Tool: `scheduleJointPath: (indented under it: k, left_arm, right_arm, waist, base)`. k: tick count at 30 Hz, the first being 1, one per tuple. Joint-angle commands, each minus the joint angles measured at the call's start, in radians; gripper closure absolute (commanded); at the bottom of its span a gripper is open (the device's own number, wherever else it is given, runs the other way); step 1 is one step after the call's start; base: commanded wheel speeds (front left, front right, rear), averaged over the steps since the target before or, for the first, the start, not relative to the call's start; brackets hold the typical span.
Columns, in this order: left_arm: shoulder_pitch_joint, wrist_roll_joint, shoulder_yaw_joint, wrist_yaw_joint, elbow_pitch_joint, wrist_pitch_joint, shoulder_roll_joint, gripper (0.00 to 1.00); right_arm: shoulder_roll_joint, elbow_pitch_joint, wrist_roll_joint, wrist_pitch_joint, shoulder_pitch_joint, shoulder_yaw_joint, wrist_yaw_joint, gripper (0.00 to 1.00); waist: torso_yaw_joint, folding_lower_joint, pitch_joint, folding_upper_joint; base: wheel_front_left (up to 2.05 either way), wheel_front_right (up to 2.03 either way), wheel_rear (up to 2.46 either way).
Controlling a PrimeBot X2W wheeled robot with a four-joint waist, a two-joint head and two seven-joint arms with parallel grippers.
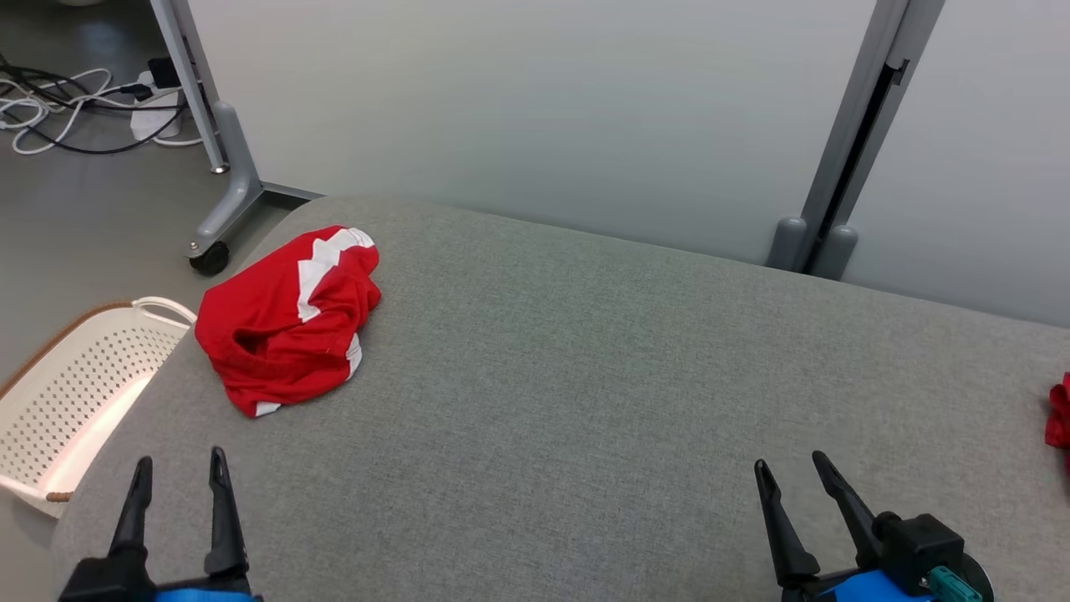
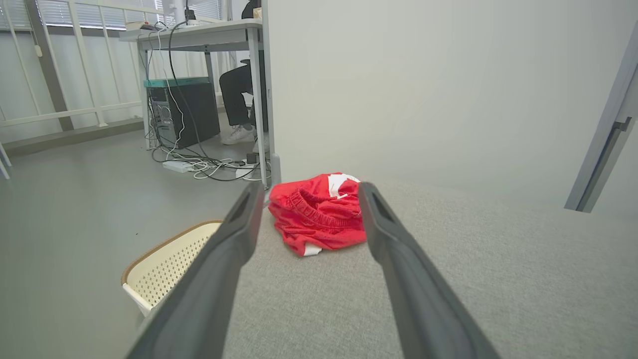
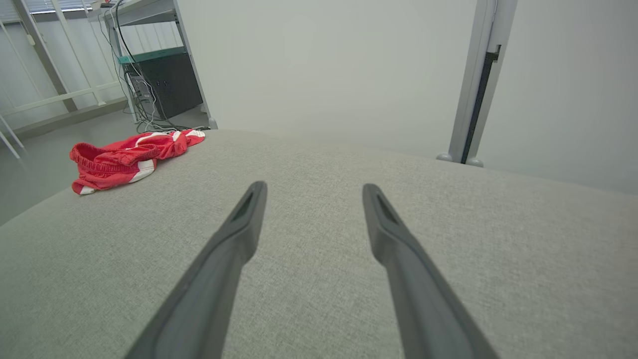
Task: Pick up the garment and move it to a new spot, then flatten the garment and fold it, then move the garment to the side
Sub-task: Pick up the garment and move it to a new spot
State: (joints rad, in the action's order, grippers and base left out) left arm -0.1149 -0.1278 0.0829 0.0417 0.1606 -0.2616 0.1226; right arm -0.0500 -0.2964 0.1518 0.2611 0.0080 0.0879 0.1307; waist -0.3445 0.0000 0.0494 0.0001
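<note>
Head view: find garment (image 1: 288,322), red with white panels, crumpled in a heap at the far left of grey table (image 1: 585,376), close to the left edge, with basket (image 1: 84,376) on the floor just past that edge. See left gripper (image 1: 181,456) at lower left, fingers spread wide, holding nothing, well short of the garment. See right gripper (image 1: 790,460) at lower right, likewise wide and empty, well apart from the garment. Note red scrap (image 1: 1060,414) cut off at the right border; cannot tell what kind. Note cables (image 1: 50,109) on the floor at upper left. Left wrist view: look along left gripper (image 2: 309,187), fingers parted wide, nothing between them; sight garment (image 2: 319,214) framed between the tips but farther off on the table, untouched, elastic waistband facing the camera. Note basket (image 2: 169,259) off the table edge at left; beyond, desk (image 2: 199,35), tower (image 2: 184,109) and a seated person's legs (image 2: 234,92). Right wrist view: look along right gripper (image 3: 314,187), wide apart and empty, above the table (image 3: 498,239); find garment (image 3: 124,157) far off at upper left by the table's corner, post (image 3: 478,80) upright behind the table at right.
</note>
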Motion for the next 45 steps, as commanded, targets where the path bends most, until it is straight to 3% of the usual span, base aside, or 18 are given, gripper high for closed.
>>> scheduleJointPath:
  k: [1, 8, 15, 30, 38, 45]
  left_arm:
    - [0.028, -0.003, 0.004, 0.001, 0.004, -0.005, 0.009, 0.00]
    - [0.203, -0.040, 0.046, -0.004, 0.086, -0.004, 0.049, 0.00]
    - [0.428, -0.063, 0.074, -0.006, 0.211, -0.004, 0.103, 0.00]
    - [0.822, -0.083, 0.106, 0.018, 0.615, 0.022, 0.284, 0.00]
    - [0.939, -0.103, 0.090, 0.039, 0.829, 0.116, 0.335, 0.00]
    - [1.010, -0.137, 0.069, 0.075, 0.987, 0.257, 0.338, 0.00]
  right_arm:
    - [-0.001, 0.007, -0.009, 0.003, -0.010, -0.001, 0.000, 0.00]
    - [-0.005, 0.066, -0.065, -0.012, -0.039, -0.003, 0.000, 0.00]
    - [-0.050, 0.174, -0.096, -0.055, -0.074, -0.012, 0.000, 0.00]
    - [-0.127, 0.483, -0.141, -0.173, -0.127, -0.060, 0.000, 0.00]
    - [-0.148, 0.565, -0.143, -0.206, -0.124, -0.090, 0.000, 0.00]
    - [-0.157, 0.600, -0.147, -0.223, -0.119, -0.107, 0.000, 0.00]
  waist:
    - [0.006, 0.0000, -0.002, -0.0001]
    - [0.077, 0.0000, -0.060, -0.0001]
    - [0.145, 0.0000, -0.181, -0.0001]
    - [0.244, 0.0000, -0.458, -0.0001]
    - [0.267, 0.0000, -0.537, -0.0001]
    - [0.267, 0.0000, -0.562, -0.0001]
  base:
    - [0.00, 0.00, 0.00]
    - [0.00, 0.00, 0.00]
    - [0.00, 0.00, 0.00]
    - [0.00, 0.00, 0.00]
    - [0.00, 0.00, 0.00]
    - [0.00, 0.00, 0.00]
